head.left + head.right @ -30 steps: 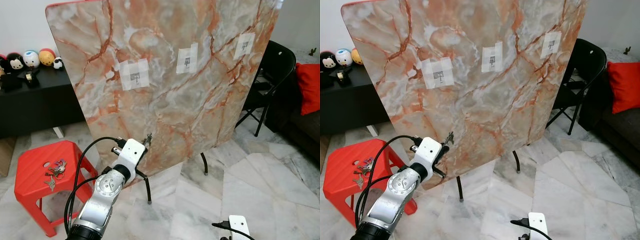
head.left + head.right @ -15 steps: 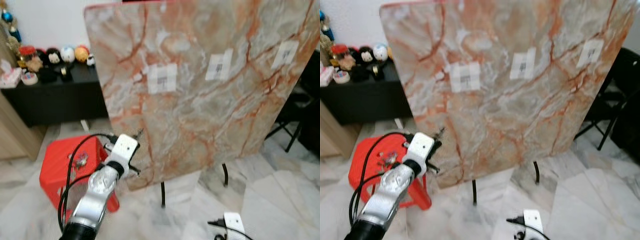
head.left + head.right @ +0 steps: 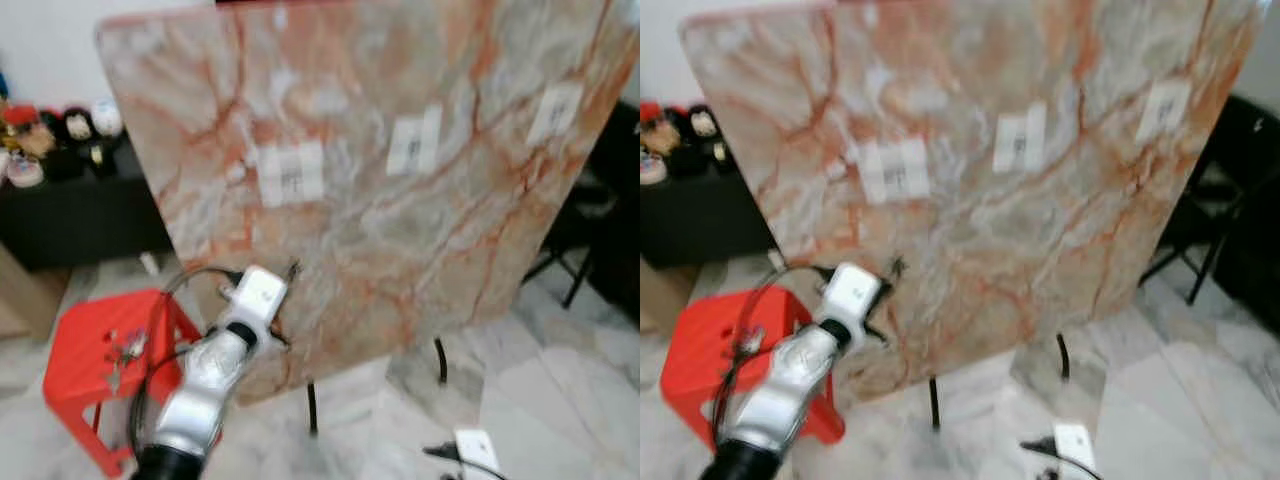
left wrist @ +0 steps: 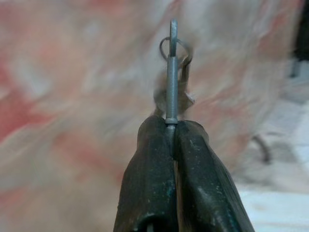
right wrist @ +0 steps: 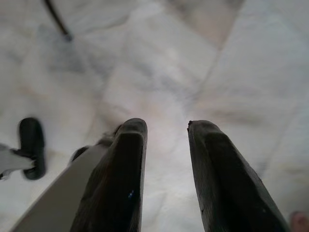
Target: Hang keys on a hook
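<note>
The robot's left gripper (image 4: 170,126), fingers clamped together on a bunch of keys (image 4: 172,72), holds it up before the lower part of a tilted marble-patterned board (image 3: 400,250) bearing three taped hooks (image 3: 291,174). More keys (image 3: 122,350) lie on a red stool (image 3: 75,360). The right gripper (image 5: 166,128) hangs over the marble floor (image 5: 203,58), fingers apart.

Right hand (image 5: 166,128), fingers apart, above marble floor (image 5: 159,63)

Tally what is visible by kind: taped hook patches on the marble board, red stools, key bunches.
Taped hook patches: 3
Red stools: 1
Key bunches: 2, one in the left gripper, one on the stool
Total: 6
</note>
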Robot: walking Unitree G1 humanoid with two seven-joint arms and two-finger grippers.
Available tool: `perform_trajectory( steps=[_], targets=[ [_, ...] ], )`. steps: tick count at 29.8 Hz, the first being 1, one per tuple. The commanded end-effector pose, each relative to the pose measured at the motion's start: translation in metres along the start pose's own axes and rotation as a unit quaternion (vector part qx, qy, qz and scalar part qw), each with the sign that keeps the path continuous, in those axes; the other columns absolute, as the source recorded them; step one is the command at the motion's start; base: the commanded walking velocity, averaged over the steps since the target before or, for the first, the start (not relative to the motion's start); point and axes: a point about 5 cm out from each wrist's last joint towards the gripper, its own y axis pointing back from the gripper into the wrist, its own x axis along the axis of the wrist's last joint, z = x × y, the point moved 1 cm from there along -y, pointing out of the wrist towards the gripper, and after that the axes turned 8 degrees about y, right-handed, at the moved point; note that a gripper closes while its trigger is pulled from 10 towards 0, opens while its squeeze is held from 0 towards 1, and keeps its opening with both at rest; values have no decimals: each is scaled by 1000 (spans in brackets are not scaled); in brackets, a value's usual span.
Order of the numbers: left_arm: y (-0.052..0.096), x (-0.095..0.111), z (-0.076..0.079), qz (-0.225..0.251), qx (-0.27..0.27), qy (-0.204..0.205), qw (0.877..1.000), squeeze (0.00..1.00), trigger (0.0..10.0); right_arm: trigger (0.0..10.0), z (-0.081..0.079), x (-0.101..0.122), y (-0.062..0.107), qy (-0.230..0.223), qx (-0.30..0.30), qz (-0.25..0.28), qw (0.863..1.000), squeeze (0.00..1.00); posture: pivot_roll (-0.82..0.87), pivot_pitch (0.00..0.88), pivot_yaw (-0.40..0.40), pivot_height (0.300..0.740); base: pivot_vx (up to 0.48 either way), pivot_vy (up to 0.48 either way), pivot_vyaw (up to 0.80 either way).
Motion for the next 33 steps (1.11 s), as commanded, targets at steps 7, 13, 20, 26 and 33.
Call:
perform_trajectory(
  steps=[7, 13, 20, 26, 33],
  targets=[
    [3, 2, -10, 1, 9, -15, 1000, 0, 10000, 10000, -6, 11, -1, 6, 7, 15, 1000, 0, 67, 0, -57, 740, 271, 0, 0],
    [2, 7, -13, 11, 11, -16, 1000, 0, 10000, 10000, -7, 12, -1, 10, 9, 16, 1000, 0, 71, 0, -58, 740, 221, 0, 0],
    [4, 16, -15, 42, 12, -9, 999, 0, 10000, 10000, -7, 13, -1, 13, 9, 16, 1000, 0, 70, 0, -58, 740, 0, 0, 0],
    [6, 27, -17, 63, -14, -17, 998, 0, 10000, 10000, -7, 13, -1, 15, 10, 17, 1000, 0, 73, 0, -58, 740, 0, 0, 0],
    [9, 42, -21, 77, -50, -44, 995, 0, 10000, 10000, -7, 13, -1, 19, 10, 18, 1000, 0, 76, 0, -58, 740, 0, 0, 0]
  ],
)
